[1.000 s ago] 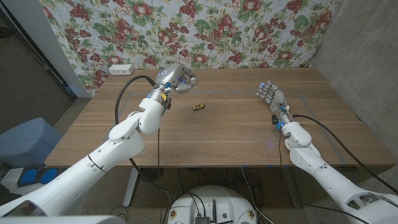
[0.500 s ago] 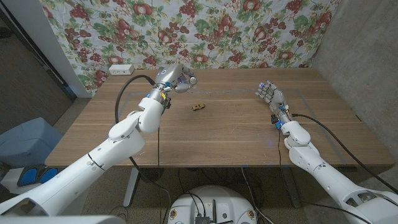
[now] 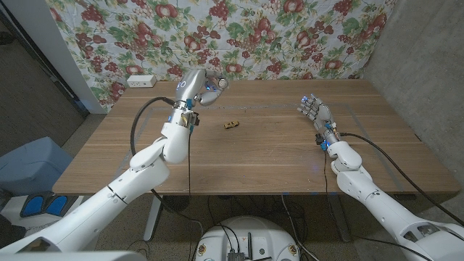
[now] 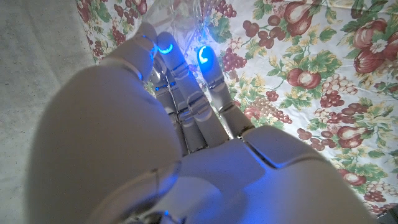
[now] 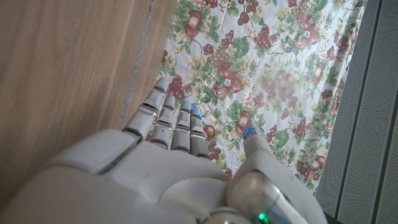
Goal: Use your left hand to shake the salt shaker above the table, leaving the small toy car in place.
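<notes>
My left hand (image 3: 201, 87) raised above far-left part of bench (image 3: 254, 156), fingers (image 4: 208, 68) curled around salt shaker (image 4: 198, 9), shaker mostly hidden in grip, clear top just visible past fingertips. Small toy car (image 3: 230, 125) on bench, right of and nearer than left hand, apart. My right hand (image 3: 316, 111) over right side, fingers apart, holding nothing.

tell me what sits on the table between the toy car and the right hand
Nothing: in the head view the stretch of wooden table between the small toy car and the right hand is bare.
</notes>
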`<move>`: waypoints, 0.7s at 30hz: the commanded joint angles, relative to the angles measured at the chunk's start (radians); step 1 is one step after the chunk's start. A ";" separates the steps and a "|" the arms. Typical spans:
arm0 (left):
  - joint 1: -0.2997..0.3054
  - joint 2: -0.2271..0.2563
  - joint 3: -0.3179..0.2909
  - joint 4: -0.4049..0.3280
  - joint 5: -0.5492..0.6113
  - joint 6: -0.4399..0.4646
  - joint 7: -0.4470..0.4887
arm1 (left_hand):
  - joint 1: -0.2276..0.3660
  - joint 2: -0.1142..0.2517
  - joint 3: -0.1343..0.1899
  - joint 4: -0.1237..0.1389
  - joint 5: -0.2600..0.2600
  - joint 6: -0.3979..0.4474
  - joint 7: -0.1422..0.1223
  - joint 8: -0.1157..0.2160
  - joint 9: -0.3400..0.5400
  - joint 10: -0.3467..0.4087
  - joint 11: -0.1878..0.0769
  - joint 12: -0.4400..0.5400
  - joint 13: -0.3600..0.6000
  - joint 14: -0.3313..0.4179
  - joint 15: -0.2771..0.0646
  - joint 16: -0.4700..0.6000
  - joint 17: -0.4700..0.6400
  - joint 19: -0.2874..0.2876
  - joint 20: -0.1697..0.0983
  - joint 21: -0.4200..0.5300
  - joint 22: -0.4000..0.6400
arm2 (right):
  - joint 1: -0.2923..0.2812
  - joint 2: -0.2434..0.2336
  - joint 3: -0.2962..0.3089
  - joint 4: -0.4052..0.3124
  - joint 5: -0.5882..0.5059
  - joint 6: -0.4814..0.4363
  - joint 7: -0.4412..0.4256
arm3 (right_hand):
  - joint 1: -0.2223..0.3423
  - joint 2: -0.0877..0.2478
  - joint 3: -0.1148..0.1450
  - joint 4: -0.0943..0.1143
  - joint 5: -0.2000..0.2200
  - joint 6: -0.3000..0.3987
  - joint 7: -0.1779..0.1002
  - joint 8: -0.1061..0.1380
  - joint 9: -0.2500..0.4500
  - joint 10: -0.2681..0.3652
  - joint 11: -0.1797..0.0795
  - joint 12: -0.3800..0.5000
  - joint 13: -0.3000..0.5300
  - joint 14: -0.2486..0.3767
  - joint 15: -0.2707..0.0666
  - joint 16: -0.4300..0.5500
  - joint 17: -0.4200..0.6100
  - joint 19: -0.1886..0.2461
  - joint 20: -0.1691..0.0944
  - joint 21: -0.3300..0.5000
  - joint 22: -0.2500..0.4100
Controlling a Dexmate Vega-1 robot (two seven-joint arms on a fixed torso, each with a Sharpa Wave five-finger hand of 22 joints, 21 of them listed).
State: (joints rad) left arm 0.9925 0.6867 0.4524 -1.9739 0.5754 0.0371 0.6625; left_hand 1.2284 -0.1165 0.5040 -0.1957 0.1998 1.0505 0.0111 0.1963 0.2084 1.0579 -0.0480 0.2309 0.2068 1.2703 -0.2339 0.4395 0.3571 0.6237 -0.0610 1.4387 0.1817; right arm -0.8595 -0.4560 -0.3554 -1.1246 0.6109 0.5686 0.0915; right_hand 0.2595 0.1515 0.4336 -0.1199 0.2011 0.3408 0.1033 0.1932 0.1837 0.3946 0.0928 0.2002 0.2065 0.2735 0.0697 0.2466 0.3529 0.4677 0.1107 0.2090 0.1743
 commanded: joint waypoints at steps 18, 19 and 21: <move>0.008 0.041 0.008 -0.138 0.057 0.263 -0.295 | 0.146 0.160 0.029 0.017 0.006 0.066 0.054 0.003 0.022 0.096 -0.011 0.005 0.061 0.003 -0.004 -0.008 0.000 -0.008 -0.118 0.008 0.001 | -0.015 -0.010 0.001 -0.024 -0.006 0.002 -0.007 | -0.002 0.001 0.002 -0.005 0.000 0.001 -0.002 0.001 0.003 0.001 0.001 0.006 0.004 0.000 0.003 -0.002 0.001 0.004 -0.002 -0.003 0.006; 0.004 0.045 0.011 -0.140 0.056 0.271 -0.310 | 0.146 0.160 0.028 0.017 0.006 0.067 0.053 0.003 0.022 0.096 -0.011 0.005 0.061 0.003 -0.004 -0.008 0.000 -0.008 -0.118 0.009 0.001 | -0.014 -0.009 0.001 -0.024 -0.002 0.001 -0.004 | -0.002 0.001 0.002 -0.005 0.000 0.001 -0.002 0.001 0.003 0.000 0.001 0.005 0.004 -0.001 0.003 -0.002 0.000 0.004 -0.002 -0.003 0.006; -0.003 0.052 0.014 -0.146 0.052 0.286 -0.334 | 0.146 0.160 0.029 0.017 0.006 0.067 0.056 0.003 0.022 0.094 -0.010 0.003 0.061 0.004 -0.004 -0.007 0.001 -0.007 -0.118 0.009 0.001 | -0.012 -0.008 0.000 -0.022 -0.004 0.001 -0.005 | -0.002 0.001 0.003 -0.005 0.000 0.000 -0.002 0.001 0.003 0.000 0.001 0.005 0.004 -0.001 0.004 -0.002 0.000 0.004 -0.002 -0.003 0.006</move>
State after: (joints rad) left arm 1.0165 0.6963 0.4447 -2.0477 0.6122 0.1685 0.5318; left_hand 1.2255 -0.1136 0.5078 -0.1995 0.2003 1.0503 0.0113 0.1925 0.2085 1.0579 -0.0480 0.2296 0.2091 1.2699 -0.2339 0.4325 0.3572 0.6182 -0.0554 1.4425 0.1817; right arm -0.8748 -0.4656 -0.3544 -1.1496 0.6081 0.5673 0.0840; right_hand 0.2595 0.1515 0.4336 -0.1199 0.2011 0.3408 0.1033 0.1932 0.1836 0.3947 0.0928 0.2003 0.2065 0.2735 0.0697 0.2466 0.3529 0.4677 0.1107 0.2090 0.1742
